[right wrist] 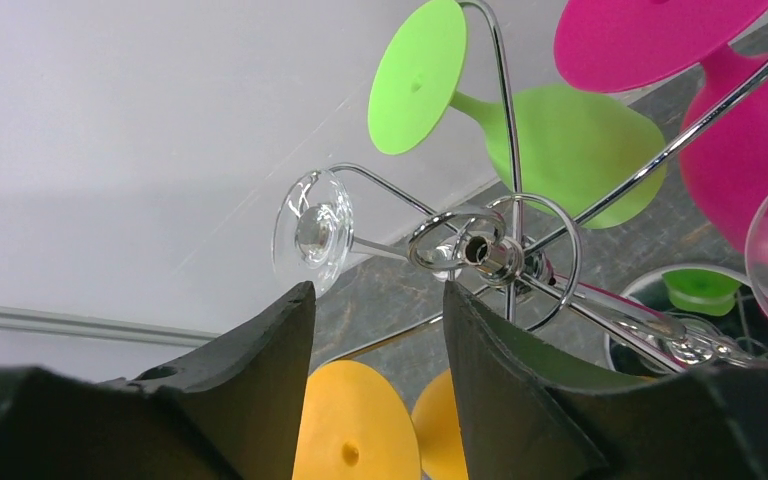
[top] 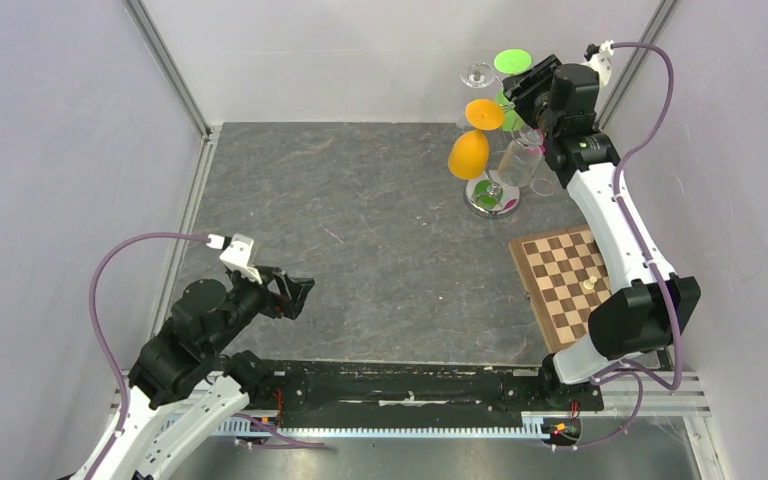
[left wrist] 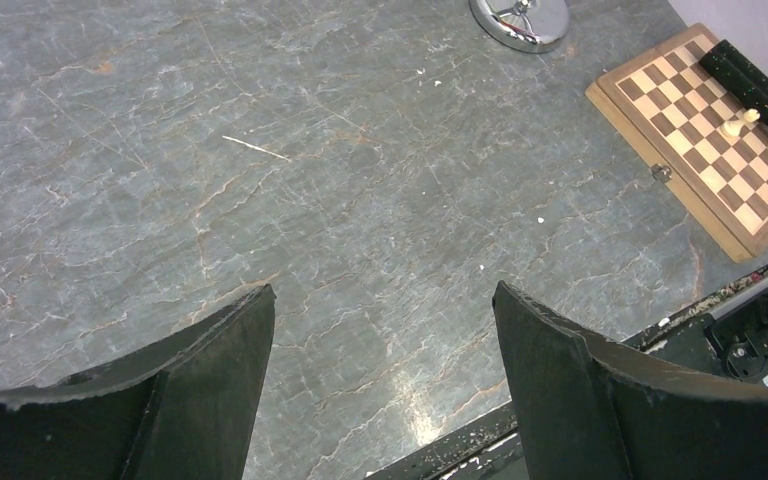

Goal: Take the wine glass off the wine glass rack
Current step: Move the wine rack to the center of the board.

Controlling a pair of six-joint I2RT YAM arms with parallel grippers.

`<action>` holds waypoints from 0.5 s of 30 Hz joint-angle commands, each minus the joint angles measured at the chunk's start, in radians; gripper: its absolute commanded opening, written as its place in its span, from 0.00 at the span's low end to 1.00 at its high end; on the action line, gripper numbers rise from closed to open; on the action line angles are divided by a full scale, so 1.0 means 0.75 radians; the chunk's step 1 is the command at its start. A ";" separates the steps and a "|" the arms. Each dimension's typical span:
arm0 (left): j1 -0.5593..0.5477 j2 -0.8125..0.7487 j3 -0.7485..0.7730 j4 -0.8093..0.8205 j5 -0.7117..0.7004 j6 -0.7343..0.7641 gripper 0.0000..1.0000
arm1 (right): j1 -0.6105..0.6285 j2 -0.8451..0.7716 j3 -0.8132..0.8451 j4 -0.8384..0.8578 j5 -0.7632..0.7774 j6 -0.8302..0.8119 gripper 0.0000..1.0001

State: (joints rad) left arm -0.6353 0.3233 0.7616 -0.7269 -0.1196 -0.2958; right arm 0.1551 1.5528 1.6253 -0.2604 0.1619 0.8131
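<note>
Grey stone-look table (top: 360, 230). The right arm (top: 610, 215) stretches far to 1 o'clock, while the left arm (top: 190, 330) sits folded at 7 o'clock, left gripper (left wrist: 385, 290) spread wide over bare tabletop. The right gripper (right wrist: 378, 292) is part-spread at the top of the wine glass rack (top: 493, 198), pinching nothing (the clear wine glass (right wrist: 312, 230) hangs on the rack, its foot just above the fingers).

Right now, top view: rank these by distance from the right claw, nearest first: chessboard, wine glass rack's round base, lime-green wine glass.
1. Lime-green wine glass: hanging at the rack's top, right beside the right claw.
2. Wine glass rack's round base: on the table below the claw, toward the arms.
3. Chessboard: farthest, near the table's right edge.
</note>
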 commanded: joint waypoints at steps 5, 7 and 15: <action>-0.002 -0.016 -0.005 0.032 -0.029 -0.047 0.86 | -0.006 0.002 0.002 0.099 0.016 0.093 0.51; -0.002 -0.014 -0.005 0.034 -0.029 -0.047 0.86 | -0.008 -0.004 -0.001 0.101 0.034 0.094 0.51; -0.002 -0.014 -0.004 0.033 -0.029 -0.047 0.87 | -0.017 -0.006 -0.010 0.098 0.077 0.107 0.50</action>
State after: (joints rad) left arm -0.6353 0.3157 0.7616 -0.7269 -0.1291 -0.2966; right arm 0.1509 1.5539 1.6188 -0.2260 0.1825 0.8745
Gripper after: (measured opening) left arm 0.863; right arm 0.499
